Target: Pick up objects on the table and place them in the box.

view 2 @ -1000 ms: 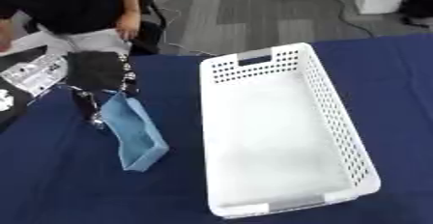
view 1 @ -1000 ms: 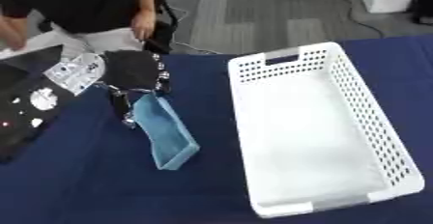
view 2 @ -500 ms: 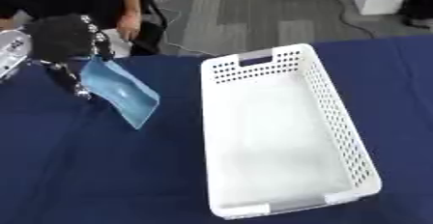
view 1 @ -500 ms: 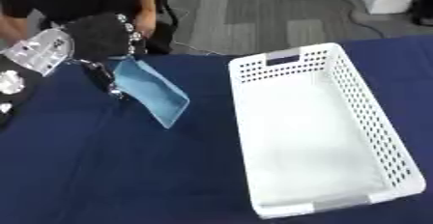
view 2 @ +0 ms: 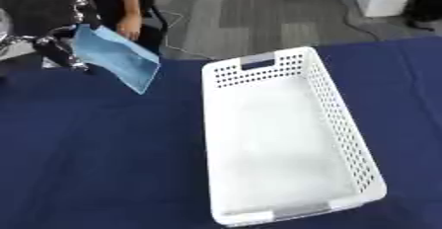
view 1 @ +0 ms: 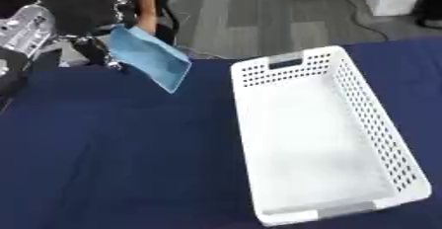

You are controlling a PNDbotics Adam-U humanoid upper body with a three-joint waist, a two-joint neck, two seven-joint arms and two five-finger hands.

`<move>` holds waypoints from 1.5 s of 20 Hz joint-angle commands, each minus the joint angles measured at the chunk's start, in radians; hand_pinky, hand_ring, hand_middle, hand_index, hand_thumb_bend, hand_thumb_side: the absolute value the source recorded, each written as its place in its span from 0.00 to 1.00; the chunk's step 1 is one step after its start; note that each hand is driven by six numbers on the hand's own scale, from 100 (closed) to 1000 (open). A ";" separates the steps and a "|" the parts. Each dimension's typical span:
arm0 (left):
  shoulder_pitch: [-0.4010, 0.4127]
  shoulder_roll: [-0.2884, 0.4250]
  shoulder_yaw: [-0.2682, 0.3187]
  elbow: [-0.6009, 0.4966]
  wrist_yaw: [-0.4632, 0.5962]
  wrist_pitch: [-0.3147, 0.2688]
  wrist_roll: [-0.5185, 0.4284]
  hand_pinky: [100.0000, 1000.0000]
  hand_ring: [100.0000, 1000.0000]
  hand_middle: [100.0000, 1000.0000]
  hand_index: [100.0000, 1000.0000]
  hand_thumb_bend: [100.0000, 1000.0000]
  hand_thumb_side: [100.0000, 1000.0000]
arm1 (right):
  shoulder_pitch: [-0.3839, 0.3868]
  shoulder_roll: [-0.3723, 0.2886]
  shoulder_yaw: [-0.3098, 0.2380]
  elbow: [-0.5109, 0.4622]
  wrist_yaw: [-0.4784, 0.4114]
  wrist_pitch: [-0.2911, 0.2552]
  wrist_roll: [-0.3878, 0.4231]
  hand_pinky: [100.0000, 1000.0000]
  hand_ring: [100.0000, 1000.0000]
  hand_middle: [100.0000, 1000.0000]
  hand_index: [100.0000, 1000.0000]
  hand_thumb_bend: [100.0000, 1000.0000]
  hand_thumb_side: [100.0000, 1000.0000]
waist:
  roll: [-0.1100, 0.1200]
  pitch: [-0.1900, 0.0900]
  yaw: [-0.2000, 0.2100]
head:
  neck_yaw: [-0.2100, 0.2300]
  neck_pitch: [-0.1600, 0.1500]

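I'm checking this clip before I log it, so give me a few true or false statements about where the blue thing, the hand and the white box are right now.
1. The left hand holds the blue object. True.
2. The blue object lies inside the white box. False: it is held in the air, left of the box.
3. The white box has nothing in it. True.
4. The right hand is gripping the box's rim. False: no right hand shows.
5. The table cover is red. False: it is dark blue.

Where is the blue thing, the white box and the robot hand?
blue thing (view 1: 154,62), left eye view, middle of its flat face
white box (view 1: 373,124), left eye view, right wall
left robot hand (view 1: 86,45), left eye view, fingers holding the blue thing
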 commanded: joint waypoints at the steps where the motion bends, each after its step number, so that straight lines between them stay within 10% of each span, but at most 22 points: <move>1: -0.052 0.000 0.020 0.005 -0.005 -0.004 -0.009 0.00 0.00 0.00 0.05 0.82 0.35 | -0.007 -0.021 0.001 -0.013 0.000 0.006 0.004 0.72 0.72 0.77 0.82 0.00 0.89 | -0.001 -0.017 -0.002 | -0.001 -0.012; 30: -0.347 -0.371 -0.142 0.066 -0.065 -0.162 -0.163 0.00 0.00 0.00 0.05 0.82 0.35 | -0.054 -0.012 0.032 -0.013 -0.020 0.071 -0.027 0.71 0.72 0.77 0.82 0.00 0.88 | 0.035 -0.039 -0.079 | 0.013 0.000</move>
